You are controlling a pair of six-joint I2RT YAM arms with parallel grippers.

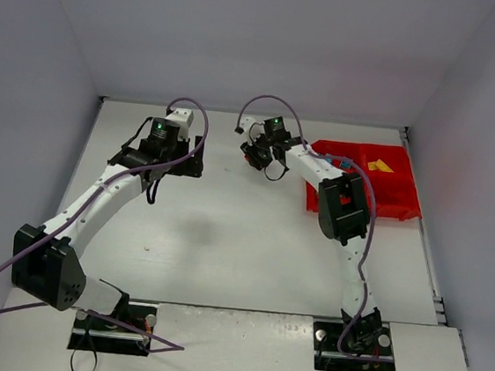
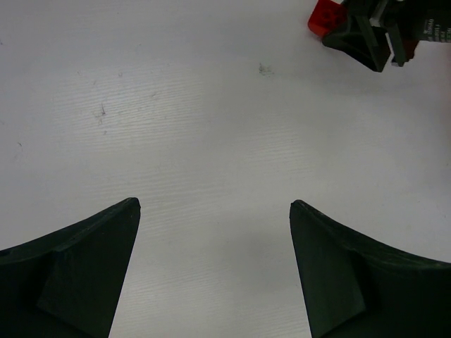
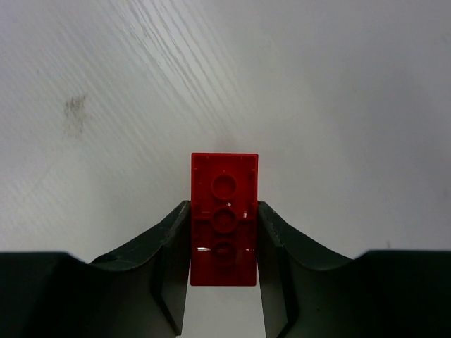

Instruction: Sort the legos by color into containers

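A red lego [image 3: 224,211] hangs underside up over the white table, and my right gripper [image 3: 224,205] is shut on its two long sides. The left wrist view shows the same red lego [image 2: 323,18] at its top right, beside the right gripper's fingers [image 2: 370,44]. From above, the right gripper [image 1: 256,156] is at the table's back centre, left of the red tray [image 1: 404,209]. A yellow lego [image 1: 379,166] and a blue lego [image 1: 343,164] lie in the tray's containers. My left gripper [image 2: 215,204] stands open over bare table, holding nothing; from above the left gripper [image 1: 188,165] is left of the right one.
Grey walls close the table at the back and both sides. The tray sits against the back right corner. The right arm's elbow [image 1: 344,209] overhangs the tray's left part and hides some of it.
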